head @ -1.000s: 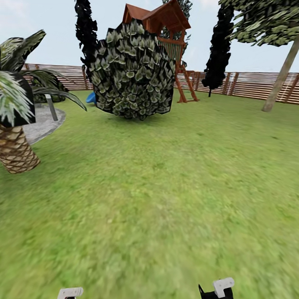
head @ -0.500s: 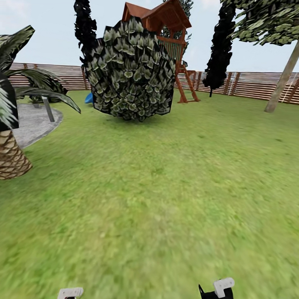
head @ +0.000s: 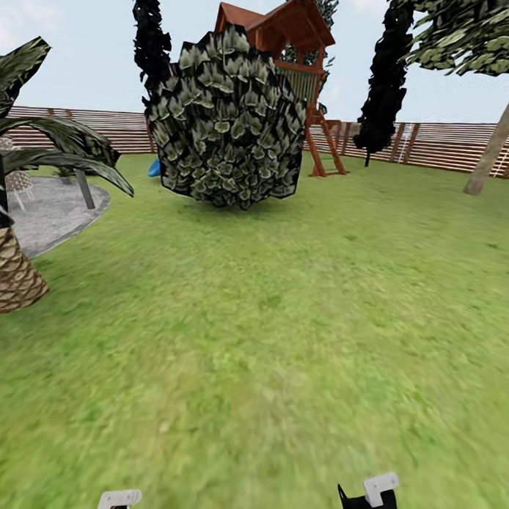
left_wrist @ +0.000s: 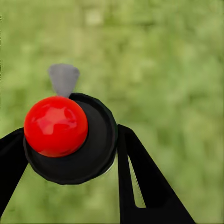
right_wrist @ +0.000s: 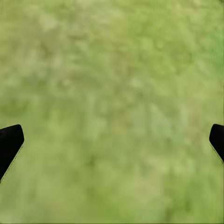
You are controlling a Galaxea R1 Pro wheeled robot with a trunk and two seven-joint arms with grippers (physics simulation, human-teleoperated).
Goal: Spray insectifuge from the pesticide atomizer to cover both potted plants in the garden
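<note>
In the left wrist view my left gripper (left_wrist: pixel 70 144) is shut on the pesticide atomizer (left_wrist: pixel 56 126). The atomizer has a shiny red ball top on a round black body and a grey nozzle (left_wrist: pixel 63 77), and it sits between the two black fingers (left_wrist: pixel 140 182) above blurred grass. My right gripper (right_wrist: pixel 112 144) is open over the lawn, with only its fingertips at the picture's sides and nothing between them. White wrist parts of both arms (head: pixel 119 499) (head: pixel 379 488) show at the head view's lower edge. The garden lawn (head: pixel 281 321) spreads ahead. The potted plants are out of view.
A big dark-leaved shrub (head: pixel 228 121) stands ahead on the lawn, with a wooden play tower (head: pixel 295 36) behind it. A palm trunk (head: pixel 12 272) is close on the left, beside the grey paved patio (head: pixel 54 211). A slatted fence (head: pixel 434 147) closes the far side, and a tree trunk (head: pixel 497 142) leans at the right.
The whole head view has shifted, so the camera has moved: the palm slid left, then the shrub and play tower slid slightly right. Both arms keep their places in the picture.
</note>
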